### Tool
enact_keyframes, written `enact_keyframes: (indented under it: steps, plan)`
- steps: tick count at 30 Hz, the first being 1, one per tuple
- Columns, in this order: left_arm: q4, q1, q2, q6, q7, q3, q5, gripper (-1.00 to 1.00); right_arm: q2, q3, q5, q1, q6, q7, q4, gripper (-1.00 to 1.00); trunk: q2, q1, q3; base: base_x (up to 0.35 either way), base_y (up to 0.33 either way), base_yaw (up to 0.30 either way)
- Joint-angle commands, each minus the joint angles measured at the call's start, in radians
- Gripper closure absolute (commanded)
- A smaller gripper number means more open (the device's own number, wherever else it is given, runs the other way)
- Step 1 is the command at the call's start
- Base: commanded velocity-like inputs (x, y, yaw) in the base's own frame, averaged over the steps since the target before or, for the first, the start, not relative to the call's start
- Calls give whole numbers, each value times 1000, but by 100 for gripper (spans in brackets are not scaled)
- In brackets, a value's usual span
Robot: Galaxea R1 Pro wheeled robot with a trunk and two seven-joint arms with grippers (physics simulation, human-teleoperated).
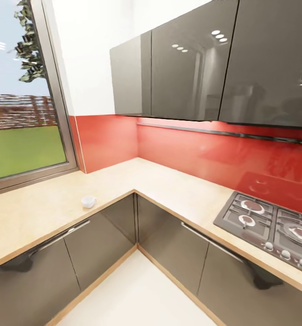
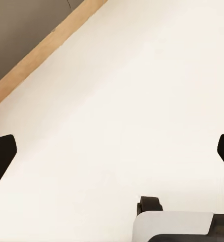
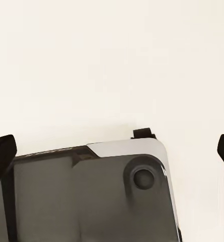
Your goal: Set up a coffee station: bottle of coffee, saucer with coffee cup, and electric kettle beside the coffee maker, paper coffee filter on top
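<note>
over by the window, on the l-shaped countertop (image 1: 28, 217), sits a small white coffee cup (image 1: 88, 201) near the front edge, well apart from the gas hob (image 1: 269, 228). both wrist views look down at pale floor (image 2: 132, 101) and the robot's base (image 3: 92, 196), with the left gripper (image 2: 112, 156) and right gripper (image 3: 112, 156) spread wide, holding nothing (fingertips at the frame edges). looks like a travel step; next it probably needs to roll closer and reach for the cup.

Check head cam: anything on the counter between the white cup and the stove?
Nothing. In the head view the stretch of countertop from the cup around the corner to the stove is bare.
</note>
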Motion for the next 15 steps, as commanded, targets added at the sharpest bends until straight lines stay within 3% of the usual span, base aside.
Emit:
enact_keyframes:
  steps: [1,5,15]
  plan:
    - [2,-1,0,-4,-3,-7,11,-100,0,7,-11,0,-3,5,1,-100,-1,0,0,-228,-193,278]
    - [2,0,0,-4,-3,-7,11,-100,0,7,-11,0,-3,5,1,-100,-1,0,0,-137,-109,278]
    - [2,-1,0,-4,-3,-7,11,-100,0,7,-11,0,-3,5,1,-100,-1,0,0,-13,-10,278]
